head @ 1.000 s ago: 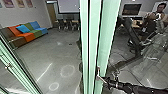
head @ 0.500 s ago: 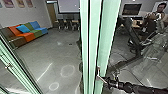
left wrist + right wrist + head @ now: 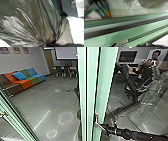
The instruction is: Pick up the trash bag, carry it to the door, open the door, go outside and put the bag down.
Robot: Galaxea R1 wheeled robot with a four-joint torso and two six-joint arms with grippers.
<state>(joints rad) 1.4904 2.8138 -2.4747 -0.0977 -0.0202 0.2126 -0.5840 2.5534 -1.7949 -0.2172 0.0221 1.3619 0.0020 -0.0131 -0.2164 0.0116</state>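
Note:
In the head view my right gripper (image 3: 107, 129) reaches in from the right and is at the metal handle (image 3: 98, 122) on the pale green door frame (image 3: 103, 84). Whether it grips the handle cannot be made out. The right wrist view has the green frame (image 3: 125, 31) running slantwise, with a metal fitting (image 3: 122, 42) on it. A dark, glossy trash bag (image 3: 31, 21) looms large in the left wrist view. Its plastic draws together in tight folds at my left gripper (image 3: 50, 44), which is shut on it.
Beyond the glass, a multicoloured sofa (image 3: 22, 79) stands by the wall and chairs (image 3: 65, 72) stand at a table. Another green frame (image 3: 15, 124) crosses the lower left. A person (image 3: 150, 67) with a control rig is at the upper right, behind glass.
The whole head picture has shifted slightly, so the camera has moved a little. My right gripper keeps its place at the handle.

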